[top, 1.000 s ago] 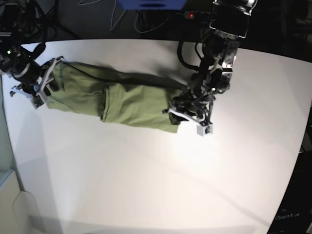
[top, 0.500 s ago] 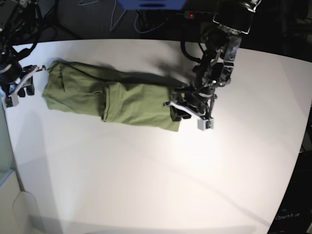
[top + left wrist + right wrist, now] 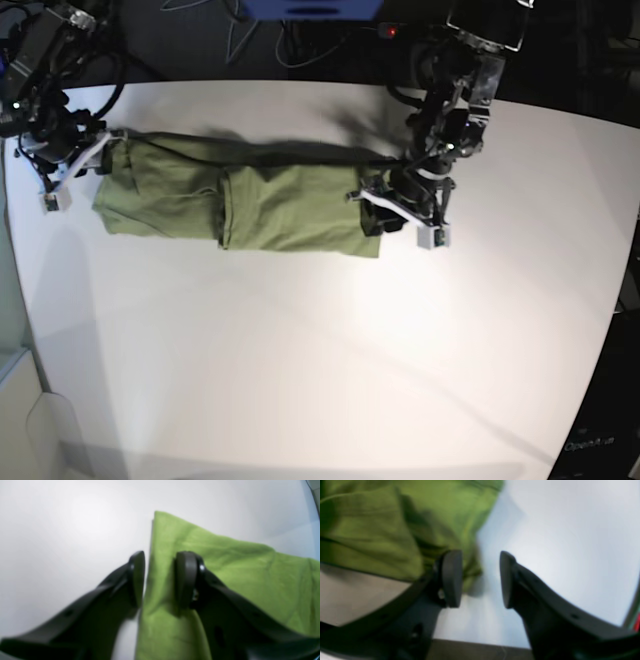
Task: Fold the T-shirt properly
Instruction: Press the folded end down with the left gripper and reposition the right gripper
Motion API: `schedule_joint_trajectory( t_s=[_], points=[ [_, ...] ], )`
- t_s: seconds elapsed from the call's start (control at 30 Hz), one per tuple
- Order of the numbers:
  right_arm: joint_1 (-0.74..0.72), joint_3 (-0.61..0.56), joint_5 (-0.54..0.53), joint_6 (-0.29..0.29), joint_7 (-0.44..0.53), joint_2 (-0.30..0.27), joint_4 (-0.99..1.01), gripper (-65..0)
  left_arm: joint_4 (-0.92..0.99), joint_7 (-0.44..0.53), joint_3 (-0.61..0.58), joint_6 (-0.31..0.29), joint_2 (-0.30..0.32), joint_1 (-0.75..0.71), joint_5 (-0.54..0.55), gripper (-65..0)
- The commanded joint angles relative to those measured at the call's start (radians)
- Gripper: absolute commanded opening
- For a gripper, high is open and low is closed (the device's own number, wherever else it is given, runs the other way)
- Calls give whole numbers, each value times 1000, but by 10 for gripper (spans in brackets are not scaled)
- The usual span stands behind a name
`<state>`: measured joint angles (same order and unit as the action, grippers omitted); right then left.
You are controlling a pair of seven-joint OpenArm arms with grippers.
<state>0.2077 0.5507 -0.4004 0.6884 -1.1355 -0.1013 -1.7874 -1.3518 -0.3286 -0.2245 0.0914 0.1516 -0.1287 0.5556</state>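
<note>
The olive-green T-shirt [image 3: 280,205] lies folded into a long strip across the far half of the white table [image 3: 300,350]. My left gripper [image 3: 398,215] is at the strip's right end. In the left wrist view it [image 3: 161,580] stands open astride the shirt's [image 3: 225,567] side edge, one finger on the cloth and the other over bare table. My right gripper [image 3: 75,172] is at the left end. Seen from the right wrist camera, it [image 3: 480,580] is open, one finger over the shirt's [image 3: 370,517] edge, with mostly bare table in the gap.
Black cables, a blue object [image 3: 310,8] and a small red light [image 3: 392,31] sit beyond the table's far edge. The table's left edge runs close beside my right arm. White tabletop stretches in front of the shirt.
My right gripper let go of the shirt's left end, drew off to the left, then came back to that end with wider jaws. The left gripper and the shirt's right end shifted slightly up and right.
</note>
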Motion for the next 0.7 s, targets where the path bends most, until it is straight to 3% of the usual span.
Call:
schedule_joint_trajectory(
  t_s=[0.0,0.13,0.23,0.47,0.67],
  points=[
    [-18,1,-1,10,-5,-15,-18,-345,45,-243,0,135,27,-65,-32,-422],
    [-49,-7,-12,10,-27,-15,-16,-250,47,-194,0,135,32,-84,-32,-357],
    [-61,-7,-32,10,-24,-22,-12,-212,47,-182,0,135,32,-93,-32,-355],
    [-84,-7,-24,10,-18,-58,-4,-180,47,-183,0,135,32,-95,-32,-355],
    [-116,-8,-25,10,25,-107,143,-178,47,-185,0,135,32,-95,-32,-355]
  ],
)
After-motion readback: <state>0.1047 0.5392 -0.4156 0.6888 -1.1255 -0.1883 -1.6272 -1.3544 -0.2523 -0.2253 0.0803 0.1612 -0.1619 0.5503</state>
